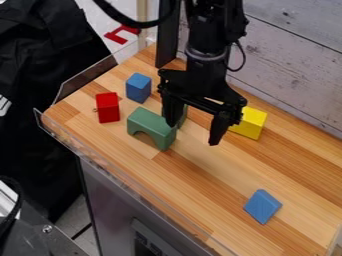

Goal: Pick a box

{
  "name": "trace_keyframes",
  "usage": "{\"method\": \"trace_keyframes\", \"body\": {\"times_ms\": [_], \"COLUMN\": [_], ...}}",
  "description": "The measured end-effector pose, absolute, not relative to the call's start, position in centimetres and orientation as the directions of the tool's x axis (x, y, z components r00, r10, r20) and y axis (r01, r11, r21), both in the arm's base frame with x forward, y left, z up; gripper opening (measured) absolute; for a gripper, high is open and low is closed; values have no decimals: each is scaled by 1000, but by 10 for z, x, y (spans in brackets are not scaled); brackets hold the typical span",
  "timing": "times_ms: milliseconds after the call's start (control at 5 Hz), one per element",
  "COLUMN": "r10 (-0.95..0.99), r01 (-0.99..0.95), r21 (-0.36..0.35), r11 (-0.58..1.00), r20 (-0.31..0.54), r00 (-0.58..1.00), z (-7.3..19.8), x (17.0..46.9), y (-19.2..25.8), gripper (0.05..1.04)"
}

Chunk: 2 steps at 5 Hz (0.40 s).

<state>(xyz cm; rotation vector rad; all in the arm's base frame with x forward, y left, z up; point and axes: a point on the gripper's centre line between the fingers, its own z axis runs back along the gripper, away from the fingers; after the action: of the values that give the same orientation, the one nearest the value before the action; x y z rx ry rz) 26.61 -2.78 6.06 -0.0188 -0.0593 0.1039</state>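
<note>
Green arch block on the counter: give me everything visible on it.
The green arch block is one matte piece, probably painted wood, with a flat top and two legs either side of a rounded cutout. It stands upright on the wooden counter, between the red block and the open hand. One fingertip overlaps its right end in this view; I can't tell whether they touch. No damage visible on the sides shown.

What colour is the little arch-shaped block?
The arch-shaped block is green, seen best in the camera view.
</note>
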Motion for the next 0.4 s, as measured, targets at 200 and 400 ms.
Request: {"method": "trace_keyframes", "body": {"times_ms": [200, 400], "r10": [104, 66], "r01": [-104, -66], "r21": [-16, -24], "r11": [994, 998], "r20": [31, 18], "r00": [994, 998], "z": [54, 52], "x": [262, 262], "y": [-27, -29], "gripper": [1001, 1001]}}
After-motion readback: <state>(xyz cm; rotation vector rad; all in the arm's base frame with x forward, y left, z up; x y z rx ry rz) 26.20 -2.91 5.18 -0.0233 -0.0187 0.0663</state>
